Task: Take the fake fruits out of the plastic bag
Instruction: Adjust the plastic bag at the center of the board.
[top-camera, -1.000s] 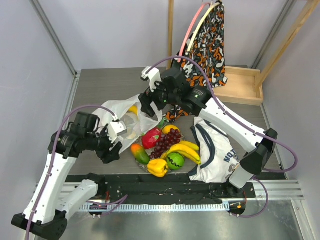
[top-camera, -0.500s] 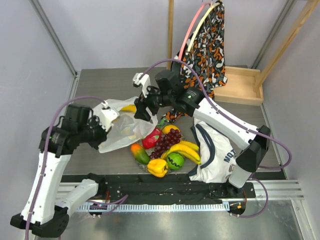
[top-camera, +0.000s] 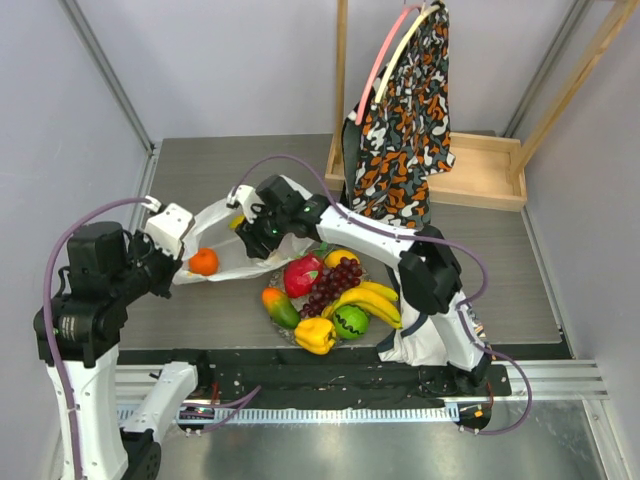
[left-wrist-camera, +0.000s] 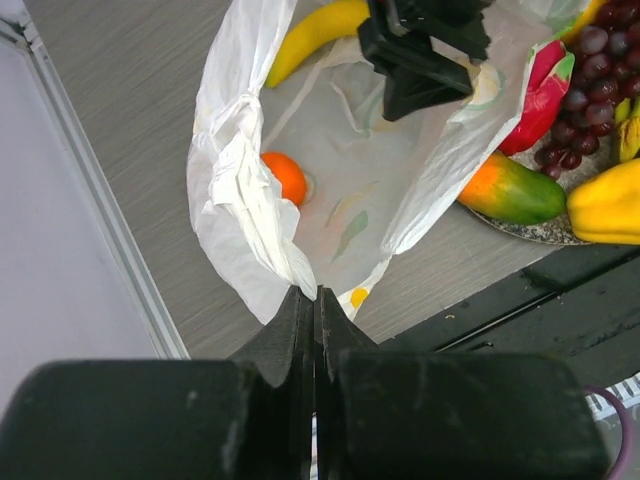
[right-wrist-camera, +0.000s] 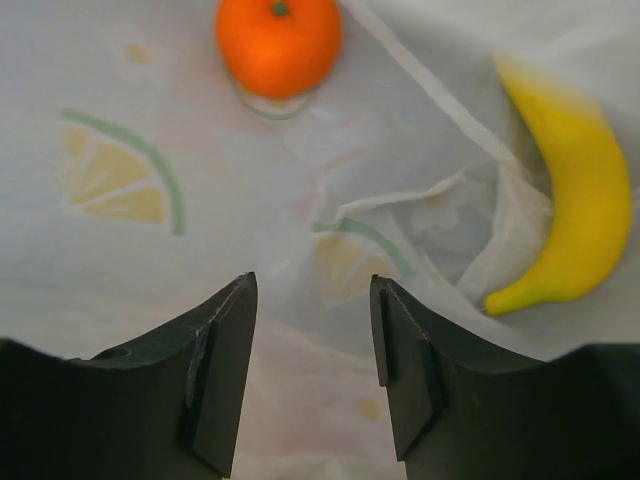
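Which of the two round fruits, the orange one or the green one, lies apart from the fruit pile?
The orange: it sits in the plastic bag with a banana, while the green ball lies in the pile beside the bananas.

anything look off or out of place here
An orange and one banana lie with the flattened bag, apart from the fruit pile. A white jersey is slumped over the near edge of the table.

A white bag (top-camera: 235, 262) lies by the table's (top-camera: 480, 240) left edge, an orange (top-camera: 203, 262) at its end. More fruit (top-camera: 340, 292) sits near the front.
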